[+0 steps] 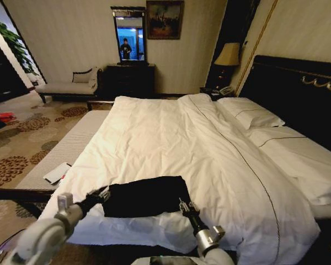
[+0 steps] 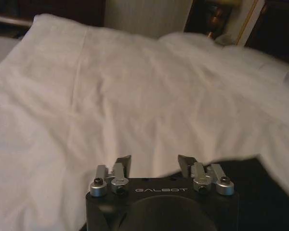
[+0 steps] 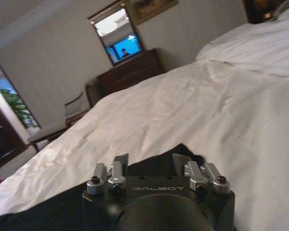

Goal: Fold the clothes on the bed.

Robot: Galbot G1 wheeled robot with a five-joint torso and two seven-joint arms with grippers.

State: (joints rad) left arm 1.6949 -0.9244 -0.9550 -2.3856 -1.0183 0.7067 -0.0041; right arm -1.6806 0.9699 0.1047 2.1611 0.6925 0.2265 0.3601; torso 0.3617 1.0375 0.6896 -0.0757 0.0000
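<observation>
The clothes point(image 1: 146, 197) are a black garment lying flat near the front edge of the bed's white duvet point(image 1: 171, 138). My left gripper point(image 1: 102, 194) sits at the garment's left edge, open. In the left wrist view, the left gripper point(image 2: 154, 163) has its fingers spread over white duvet, with the black cloth point(image 2: 265, 192) just beside it. My right gripper point(image 1: 186, 207) is at the garment's right front corner, open. In the right wrist view, the right gripper point(image 3: 150, 162) hovers over the black cloth point(image 3: 154, 159). No lettering shows on the garment.
Pillows point(image 1: 251, 115) lie against the dark headboard point(image 1: 298, 91) on the right. A grey ribbed strip point(image 1: 66, 146) with a white flat item point(image 1: 58, 172) runs along the bed's left side. Beyond are patterned carpet point(image 1: 22, 141), a pale chaise point(image 1: 71, 85), a dark dresser point(image 1: 129, 80) and a lamp point(image 1: 227, 55).
</observation>
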